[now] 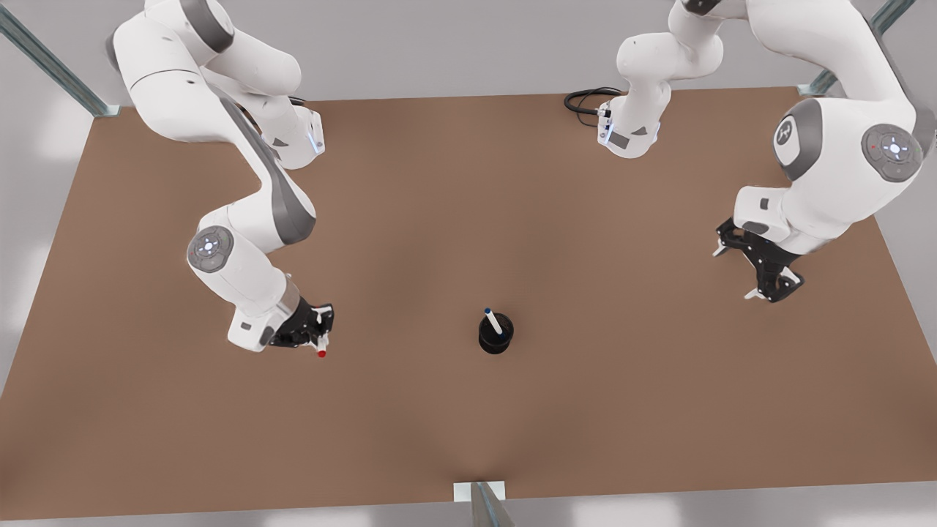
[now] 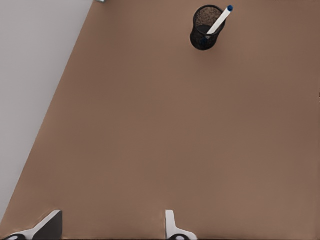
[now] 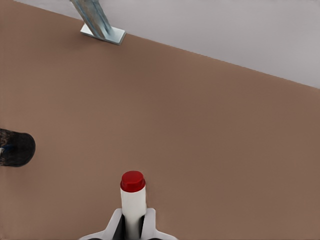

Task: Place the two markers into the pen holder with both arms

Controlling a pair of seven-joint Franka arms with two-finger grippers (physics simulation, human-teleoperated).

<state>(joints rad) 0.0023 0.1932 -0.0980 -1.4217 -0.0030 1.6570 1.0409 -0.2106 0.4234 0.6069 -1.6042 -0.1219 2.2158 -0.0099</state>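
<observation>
red marker point(image 3: 133, 200) sits pinched in my right gripper point(image 3: 133, 226), low over table point(image 1: 468, 219), well apart from pen holder point(image 1: 495, 334). blue marker point(image 1: 495, 321) already leans inside it. left gripper point(image 1: 761, 271) waits spread wide, empty. roughly half done, probably; red one left.

Brown table point(image 1: 468, 183), black cable point(image 1: 584, 101)

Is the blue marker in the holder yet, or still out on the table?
In. The blue marker leans inside the holder, blue tip poking above the rim; the left wrist view shows the same.
</observation>
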